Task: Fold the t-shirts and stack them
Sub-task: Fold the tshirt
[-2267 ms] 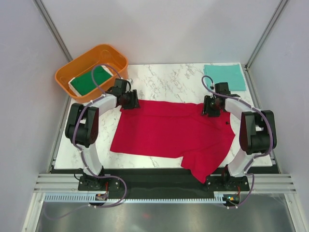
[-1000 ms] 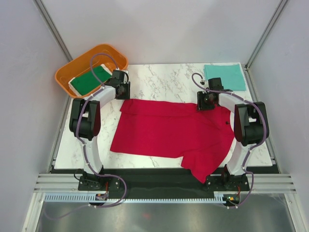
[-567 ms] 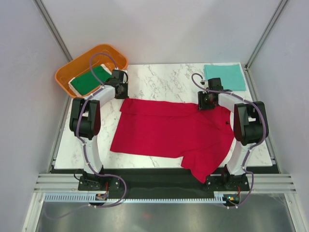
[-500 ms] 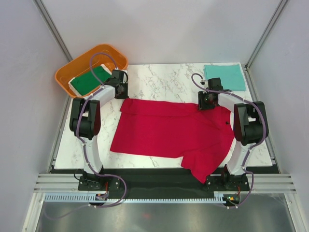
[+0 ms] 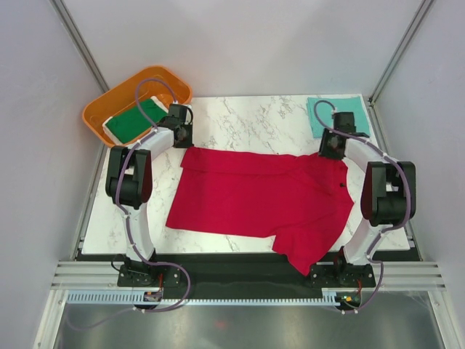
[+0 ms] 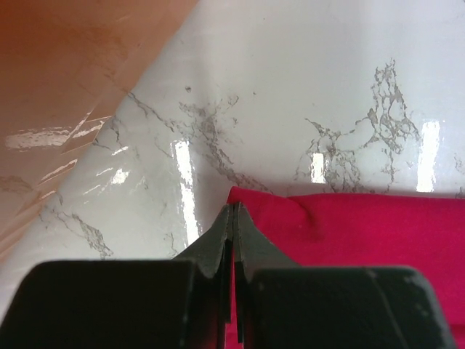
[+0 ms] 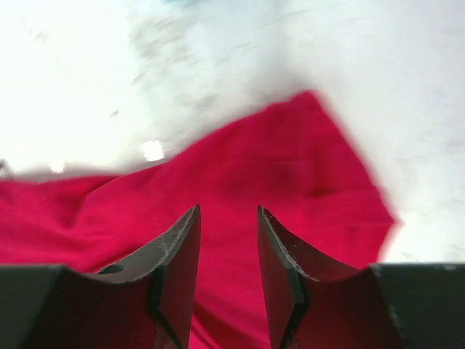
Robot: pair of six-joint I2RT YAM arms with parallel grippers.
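Note:
The bright red t-shirt (image 5: 261,196) lies spread flat across the middle of the marble table (image 5: 247,120). My left gripper (image 5: 183,138) is at its far left corner. In the left wrist view the left gripper (image 6: 234,208) is shut on that corner of the red cloth (image 6: 363,240). My right gripper (image 5: 332,147) is over the shirt's far right corner; its jaws (image 7: 227,209) stand open just above the red cloth (image 7: 290,167), holding nothing. The teal t-shirt (image 5: 352,113) lies folded at the far right. The dark green t-shirt (image 5: 131,122) lies folded in the tub.
The orange plastic tub (image 5: 98,113) sits at the table's far left corner, its wall (image 6: 65,58) close to my left gripper. One red sleeve (image 5: 305,254) hangs over the near table edge. Grey walls close in both sides.
The left gripper has shut on the red shirt's far left corner. The right gripper has slid right along the far edge to the shirt's right corner, still open.

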